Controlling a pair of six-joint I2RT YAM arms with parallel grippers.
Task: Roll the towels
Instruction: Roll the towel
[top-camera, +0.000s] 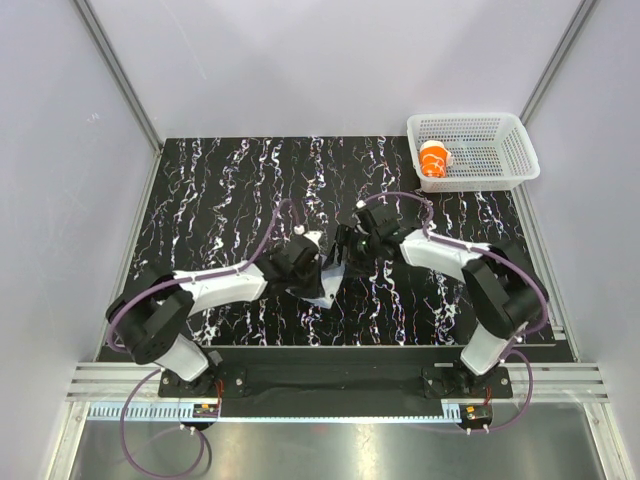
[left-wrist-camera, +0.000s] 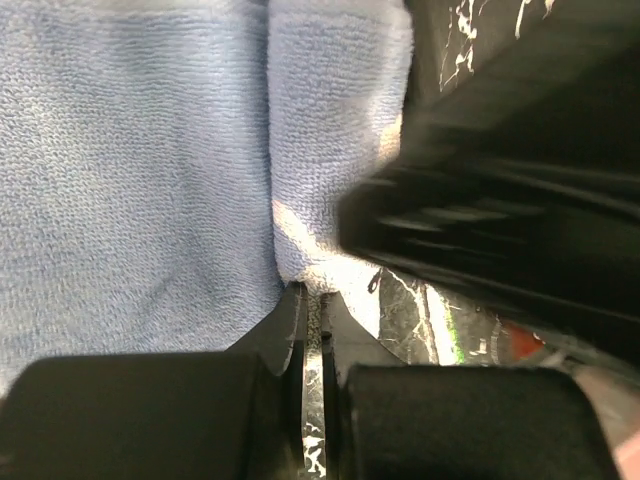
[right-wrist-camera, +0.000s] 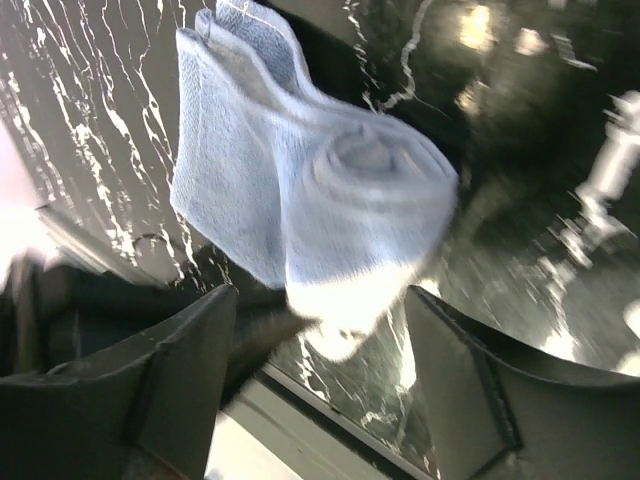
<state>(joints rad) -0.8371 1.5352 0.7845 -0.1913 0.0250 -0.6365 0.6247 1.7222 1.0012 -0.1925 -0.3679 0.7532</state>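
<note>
Between your two claws, the half-rolled blue towel (right-wrist-camera: 300, 190) looks soft, light and floppy, so with your left claw (left-wrist-camera: 310, 310) pinched shut at its edge and your right claw (right-wrist-camera: 320, 300) wide open, hold the fat rolled end gently.

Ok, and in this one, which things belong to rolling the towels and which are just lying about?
Belongs to the job:
pale blue towel, partly rolled
orange towel, rolled, in the white mesh basket
left end effector, pinching the blue towel's edge
right end effector, open either side of it

Just there:
white mesh basket
black marbled mat
</note>
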